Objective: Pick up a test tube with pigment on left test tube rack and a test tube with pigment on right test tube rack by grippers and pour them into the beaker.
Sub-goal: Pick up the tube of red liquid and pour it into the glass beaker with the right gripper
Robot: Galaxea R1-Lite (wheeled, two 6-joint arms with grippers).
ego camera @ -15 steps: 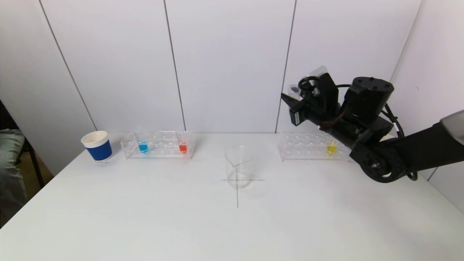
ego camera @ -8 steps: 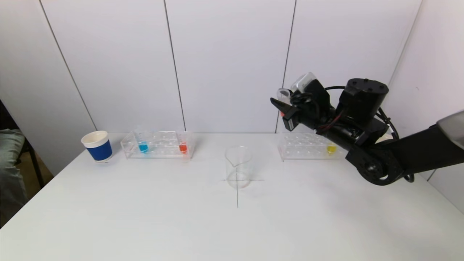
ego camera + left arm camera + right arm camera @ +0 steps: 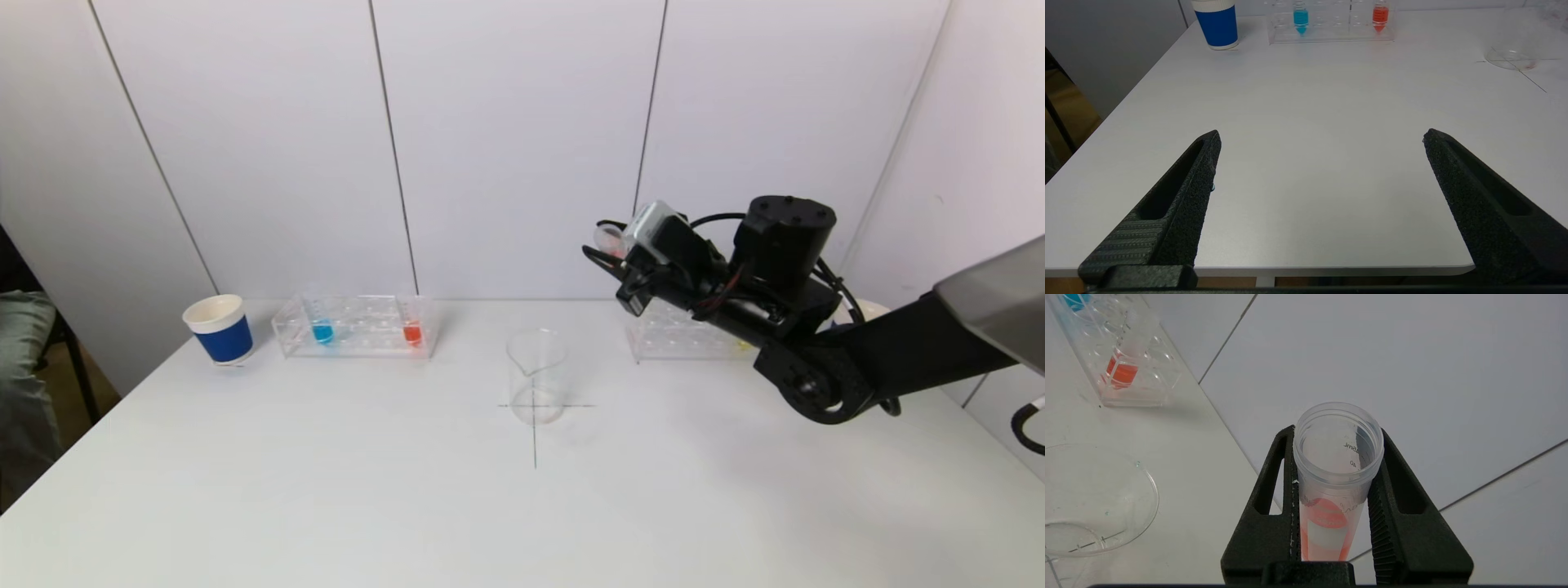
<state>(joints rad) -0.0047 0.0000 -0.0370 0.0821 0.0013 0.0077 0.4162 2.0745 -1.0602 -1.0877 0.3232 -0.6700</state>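
Note:
My right gripper [image 3: 614, 260] is shut on a clear test tube [image 3: 610, 239] and hangs in the air, between the beaker [image 3: 536, 376] and the right test tube rack [image 3: 678, 335]. In the right wrist view the tube [image 3: 1337, 469] sits tight between the fingers [image 3: 1274, 506], mouth open, with red-orange pigment low inside. The beaker [image 3: 1098, 498] stands on a black cross mark, off to one side below the tube. The left test tube rack [image 3: 357, 325] holds a blue tube [image 3: 322, 331] and a red tube [image 3: 412, 331]. My left gripper [image 3: 1322, 134] is open over the table's front edge, holding nothing.
A blue paper cup [image 3: 220, 328] stands left of the left rack. White wall panels rise directly behind both racks. My right arm [image 3: 890, 359] crosses in front of the right rack's far end. The white table [image 3: 326, 490] stretches in front of the beaker.
My right gripper has carried the tube leftward and a little lower, away from the right rack and nearer the beaker. The left gripper has not moved.

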